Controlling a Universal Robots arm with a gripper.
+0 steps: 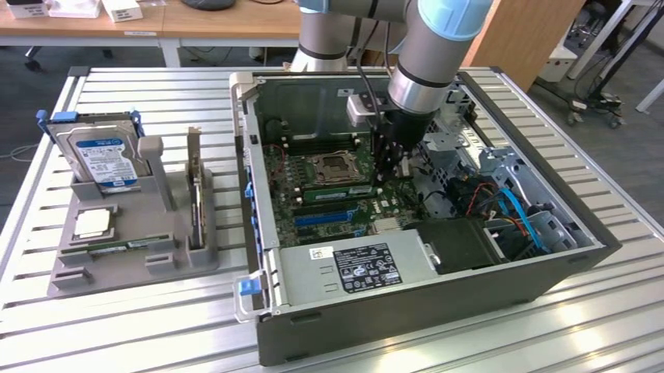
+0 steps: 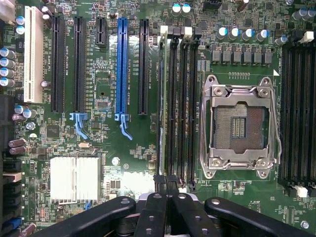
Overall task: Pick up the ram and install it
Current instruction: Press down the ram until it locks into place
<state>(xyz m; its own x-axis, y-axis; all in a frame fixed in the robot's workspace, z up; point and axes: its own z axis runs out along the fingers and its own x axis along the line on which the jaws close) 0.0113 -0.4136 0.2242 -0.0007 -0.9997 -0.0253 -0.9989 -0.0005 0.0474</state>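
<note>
Arm: we see it reaching down into the open computer case (image 1: 415,311), gripper (image 1: 393,167) low over the motherboard (image 2: 123,163).
Gripper: in the wrist view its fingers (image 2: 165,185) are pressed together.
Ram (image 2: 161,98): we see a green stick standing on edge in the memory slot nearest the blue slot (image 2: 122,69), beside the empty processor socket (image 2: 239,126); the fingertips meet at its end.
Holder (image 1: 135,241): on the table (image 1: 155,326) at the exterior view's left, carrying a hard drive (image 1: 104,159), an expansion card (image 1: 195,194) and a processor chip (image 1: 93,223).
</note>
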